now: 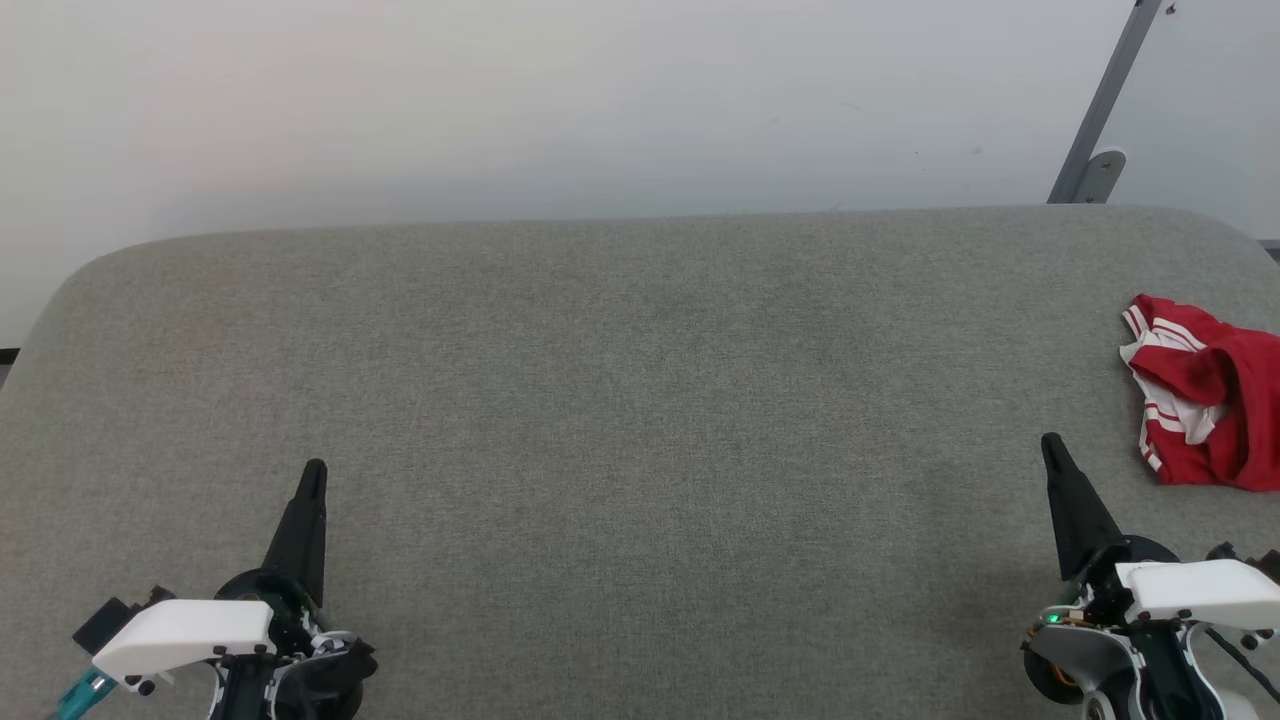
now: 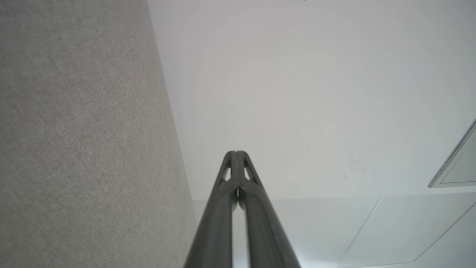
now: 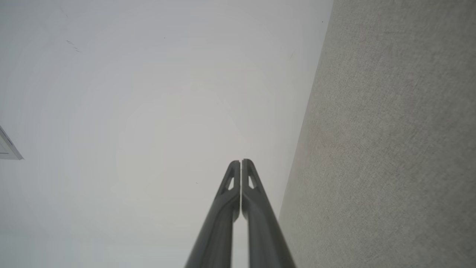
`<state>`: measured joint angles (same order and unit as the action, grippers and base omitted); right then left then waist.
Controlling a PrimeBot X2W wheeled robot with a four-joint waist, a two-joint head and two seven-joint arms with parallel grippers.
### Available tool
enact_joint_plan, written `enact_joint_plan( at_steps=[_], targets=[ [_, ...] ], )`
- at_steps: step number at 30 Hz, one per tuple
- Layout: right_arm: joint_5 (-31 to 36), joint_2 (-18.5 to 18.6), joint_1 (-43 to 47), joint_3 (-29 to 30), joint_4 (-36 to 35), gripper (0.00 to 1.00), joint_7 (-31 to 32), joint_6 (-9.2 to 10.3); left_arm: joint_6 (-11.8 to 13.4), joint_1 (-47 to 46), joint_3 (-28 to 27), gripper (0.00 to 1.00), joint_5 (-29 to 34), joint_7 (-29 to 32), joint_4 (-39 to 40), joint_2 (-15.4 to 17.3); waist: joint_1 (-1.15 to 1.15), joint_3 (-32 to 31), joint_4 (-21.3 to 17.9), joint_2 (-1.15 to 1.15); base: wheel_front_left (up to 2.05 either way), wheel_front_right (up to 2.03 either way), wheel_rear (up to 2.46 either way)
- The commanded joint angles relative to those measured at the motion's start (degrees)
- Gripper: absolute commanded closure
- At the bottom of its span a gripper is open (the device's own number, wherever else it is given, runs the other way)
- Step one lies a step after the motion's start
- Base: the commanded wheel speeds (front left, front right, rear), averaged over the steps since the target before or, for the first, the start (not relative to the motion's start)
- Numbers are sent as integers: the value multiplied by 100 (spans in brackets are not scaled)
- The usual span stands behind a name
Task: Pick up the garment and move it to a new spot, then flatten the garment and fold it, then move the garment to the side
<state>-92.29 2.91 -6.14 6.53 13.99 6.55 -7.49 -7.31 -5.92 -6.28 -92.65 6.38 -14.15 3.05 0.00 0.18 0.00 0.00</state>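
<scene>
Left gripper [image 1: 314,470] is sitting at lower left of the head view, its two dark fingers pressing together into one point and pinching nothing; the left wrist view is showing the tips touching, with bare pale wall [image 2: 297,93] beyond them and the gray fabric surface [image 2: 74,130] running along that view's left side. Right gripper [image 1: 1050,442] is sitting at lower right, fingers likewise closing tip to tip on nothing (the right wrist view is showing only a hairline seam between them); both grippers are hovering over the surface near its close edge and pointing away from the robot.

The garment [image 1: 1205,400] is lying crumpled in a heap on the surface at the far right, partly running off the picture's edge; red cloth with white and red-striped parts showing, any print hidden in the folds. It is lying near the right gripper, on its right and slightly further out, not touching it; it is well apart from the left gripper, across the whole surface. A gray metal strut [image 1: 1105,100] is leaning against the wall behind the surface's right corner.
</scene>
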Motion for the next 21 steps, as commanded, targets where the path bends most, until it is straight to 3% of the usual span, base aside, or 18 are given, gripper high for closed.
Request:
enact_joint_plan(
  at_steps=[1, 21],
  targets=[
    [-23, -7, -25, 3, 12, 100, 12, 0, -32, -75, -16, 100, 22, 25, 1, -9, 0, 0, 0, 0, 0, 0, 0],
    [-23, -7, -25, 3, 12, 100, 11, 0, -33, -76, -22, 100, 29, 23, 1, -12, 0, 0, 0, 0, 0, 0, 0]
  ],
)
